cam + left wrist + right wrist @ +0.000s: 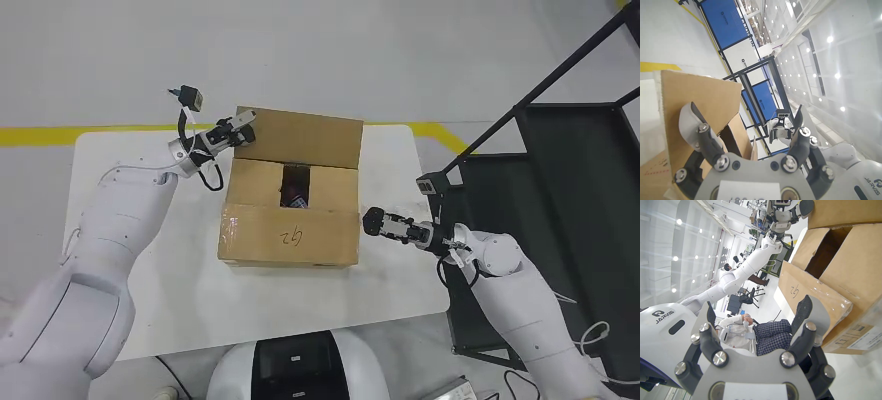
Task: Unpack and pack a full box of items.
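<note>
The cardboard box (290, 238) sat mid-way along the white table (150, 290). It was plain brown corrugated board with glossy tape at the seams and a handwritten mark on the near flap. The far flap (300, 135) stood raised, and the inner flaps parted on a dark gap (296, 188); contents unclear. The left gripper (243, 128) sat at the far flap's corner, jaws spread, one finger beside the board, probably to fold it back. The right gripper (372, 220) hung just off the box's side, jaws spread and holding nothing, likely awaiting access.

Narrow gap (296, 186) between box flaps (255, 185) — far flap (300, 135) stands raised
</note>
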Motion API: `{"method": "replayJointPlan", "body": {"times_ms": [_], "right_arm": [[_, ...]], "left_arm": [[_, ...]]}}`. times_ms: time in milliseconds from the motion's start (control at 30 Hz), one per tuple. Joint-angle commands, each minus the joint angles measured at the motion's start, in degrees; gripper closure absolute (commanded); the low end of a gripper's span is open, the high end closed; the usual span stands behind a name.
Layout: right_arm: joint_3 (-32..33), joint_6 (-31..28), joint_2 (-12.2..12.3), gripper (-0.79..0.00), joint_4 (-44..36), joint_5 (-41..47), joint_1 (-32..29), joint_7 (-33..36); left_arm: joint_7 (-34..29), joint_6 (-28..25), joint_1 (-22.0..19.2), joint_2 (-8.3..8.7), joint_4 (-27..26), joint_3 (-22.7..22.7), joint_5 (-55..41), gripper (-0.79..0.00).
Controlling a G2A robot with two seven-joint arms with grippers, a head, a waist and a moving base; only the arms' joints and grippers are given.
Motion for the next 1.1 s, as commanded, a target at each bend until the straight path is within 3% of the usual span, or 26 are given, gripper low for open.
{"method": "replayJointPlan", "body": {"times_ms": [0,300,533,767,1067], "right_arm": [[0.0,0.0,0.0,-0.785,0.0,0.0,0.0,0.0],[0.0,0.0,0.0,-0.785,0.0,0.0,0.0,0.0],[0.0,0.0,0.0,-0.785,0.0,0.0,0.0,0.0],[0.0,0.0,0.0,-0.785,0.0,0.0,0.0,0.0],[0.0,0.0,0.0,-0.785,0.0,0.0,0.0,0.0]], "left_arm": [[0.43,0.14,0.11,0.01,-0.16,-0.04,0.1,-0.785],[18.34,3.39,1.23,0.33,-2.98,0.34,11.8,-0.785],[24.37,6.87,1.45,-0.3,-1.92,1.69,19.64,-0.785],[25.18,9.24,1.16,-0.86,-0.16,2.72,25.28,-0.785],[18.64,8.73,0.79,-0.09,1.8,0.07,22.73,-0.785]]}}
